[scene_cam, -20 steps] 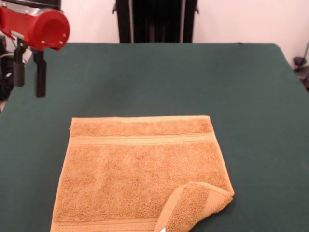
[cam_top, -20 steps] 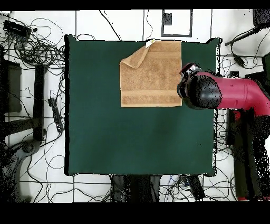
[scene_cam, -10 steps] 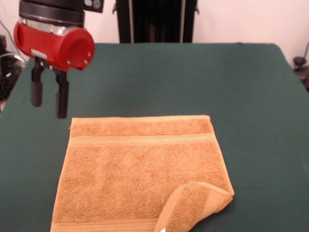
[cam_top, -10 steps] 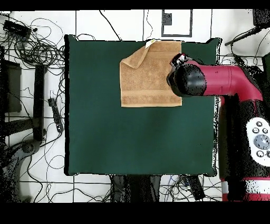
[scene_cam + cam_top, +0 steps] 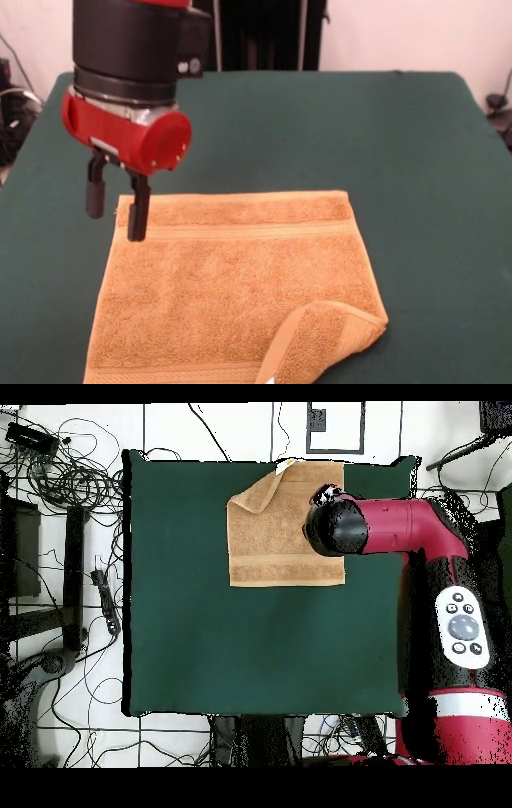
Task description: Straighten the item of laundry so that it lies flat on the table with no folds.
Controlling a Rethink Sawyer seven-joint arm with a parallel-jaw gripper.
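Observation:
The item of laundry (image 5: pixel 232 280) is an orange-tan towel lying on the green table (image 5: pixel 416 160), near the front edge in the front view. Its near right corner (image 5: pixel 332 340) is folded back over the towel, with a small white tag showing at the bottom edge. The rest lies flat. My gripper (image 5: pixel 116 212) hangs open above the towel's far left corner, one finger over the border band, the other just off the edge. In the overhead view the towel (image 5: pixel 275 529) lies near the table's top edge and the arm's black wrist (image 5: pixel 335 529) covers its right edge.
Cables and black stands (image 5: pixel 60 514) surround the table on the floor in the overhead view. The arm (image 5: pixel 430 544) reaches in from the right side of that view. Open green cloth (image 5: pixel 250 654) stretches below the towel.
The arm has swung from near the table's left edge in the front view to above the towel's far left corner, and come lower. The towel has not moved.

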